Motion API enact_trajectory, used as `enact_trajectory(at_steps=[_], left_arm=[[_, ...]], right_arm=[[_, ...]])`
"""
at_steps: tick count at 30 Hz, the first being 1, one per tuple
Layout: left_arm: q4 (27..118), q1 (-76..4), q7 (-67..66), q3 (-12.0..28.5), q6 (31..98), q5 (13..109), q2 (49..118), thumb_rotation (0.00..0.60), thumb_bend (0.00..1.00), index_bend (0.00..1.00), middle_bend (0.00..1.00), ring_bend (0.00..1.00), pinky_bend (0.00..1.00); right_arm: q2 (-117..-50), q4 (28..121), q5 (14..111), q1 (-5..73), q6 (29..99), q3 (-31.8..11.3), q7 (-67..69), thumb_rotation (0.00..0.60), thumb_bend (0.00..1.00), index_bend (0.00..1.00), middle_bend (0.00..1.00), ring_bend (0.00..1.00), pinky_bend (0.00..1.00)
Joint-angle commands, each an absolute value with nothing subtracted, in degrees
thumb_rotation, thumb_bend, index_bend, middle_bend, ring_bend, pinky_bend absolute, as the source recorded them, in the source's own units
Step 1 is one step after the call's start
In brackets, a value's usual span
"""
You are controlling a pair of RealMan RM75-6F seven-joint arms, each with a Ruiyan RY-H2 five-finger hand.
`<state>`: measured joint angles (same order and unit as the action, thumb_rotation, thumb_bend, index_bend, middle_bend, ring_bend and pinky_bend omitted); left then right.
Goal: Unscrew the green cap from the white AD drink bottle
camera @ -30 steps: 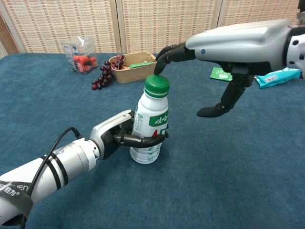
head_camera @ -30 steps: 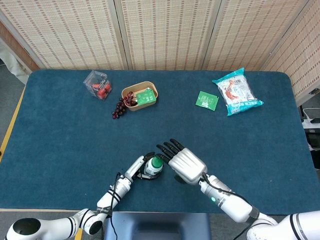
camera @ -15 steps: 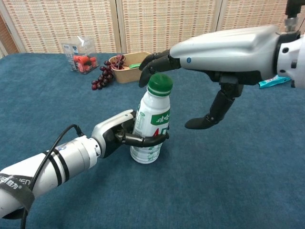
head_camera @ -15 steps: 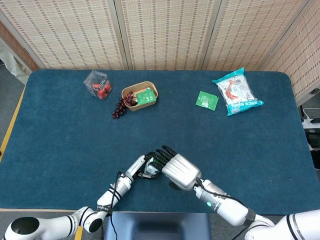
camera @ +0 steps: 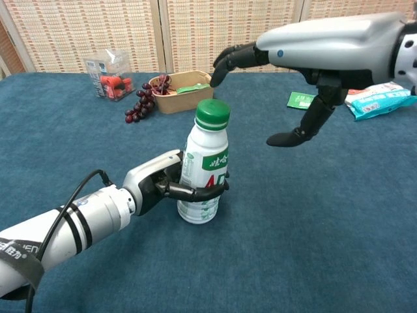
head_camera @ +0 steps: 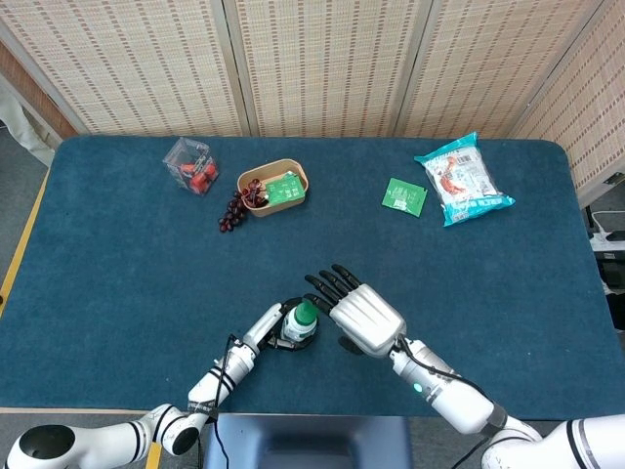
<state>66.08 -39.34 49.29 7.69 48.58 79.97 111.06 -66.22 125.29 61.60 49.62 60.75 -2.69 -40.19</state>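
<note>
Your white AD drink bottle (camera: 204,171) stands upright near the front edge of the blue desk (head_camera: 117,254), its long axis vertical and the green cap (camera: 213,113) pointing straight up, still seated on the neck. Your left hand (camera: 171,186) wraps the lower body of the bottle, dark fingers (camera: 202,192) curled below the green label. Your right hand (camera: 306,59) is spread and holds nothing; it hangs above and just to the right of the cap, fingertips (camera: 218,72) clear of it and the thumb hanging down apart from the rest.

The chest view gives you the bottle's side and the gap between cap and fingertips. From the head view you get only the cap top (head_camera: 306,315) with the left hand (head_camera: 278,328) beside it and the back of the right hand (head_camera: 363,317) just beside that.

On the label you can read a large "A" and part of a "D"; the smaller print is too fine to read.

Further back sit a paper bowl (head_camera: 273,186) holding a green packet, dark grapes (head_camera: 232,210) at its side, a clear box (head_camera: 189,164) with red contents, a green sachet (head_camera: 404,196) and a blue snack bag (head_camera: 462,180).
</note>
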Motion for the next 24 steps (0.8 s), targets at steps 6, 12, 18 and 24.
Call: enact_trajectory(at_steps=[6, 12, 18, 24], left_arm=[[65.85, -39.32, 48.78, 7.85, 48.33, 79.64, 111.35, 0.6, 1.0, 0.63, 0.79, 0.33, 0.0], [65.73, -39.52, 48.38, 7.97, 47.83, 79.49, 111.46, 0.6, 1.0, 0.63, 0.79, 0.33, 0.0], [65.5, -39.65, 48.01, 7.96, 47.46, 79.45, 111.68, 0.6, 1.0, 0.63, 0.79, 0.33, 0.0], [65.57, -39.56, 47.78, 7.68, 47.4, 79.66, 111.61, 0.6, 1.0, 0.63, 0.79, 0.33, 0.0]], right_arm=[[-66.97, 125.4, 58.7, 50.73, 59.04, -2.37, -42.19, 0.6, 0.2, 0.16, 0.0, 0.0, 0.0], [-66.86, 126.38, 59.36, 50.99, 58.66, -2.34, -42.18, 0.6, 0.2, 0.16, 0.0, 0.0, 0.0], [-67.55, 126.86, 60.32, 51.26, 58.61, -2.46, -42.31, 0.6, 0.2, 0.15, 0.0, 0.0, 0.0], [-70.12, 125.43, 61.53, 51.12, 61.29, -3.55, -43.84, 0.6, 0.2, 0.11, 0.0, 0.0, 0.0]])
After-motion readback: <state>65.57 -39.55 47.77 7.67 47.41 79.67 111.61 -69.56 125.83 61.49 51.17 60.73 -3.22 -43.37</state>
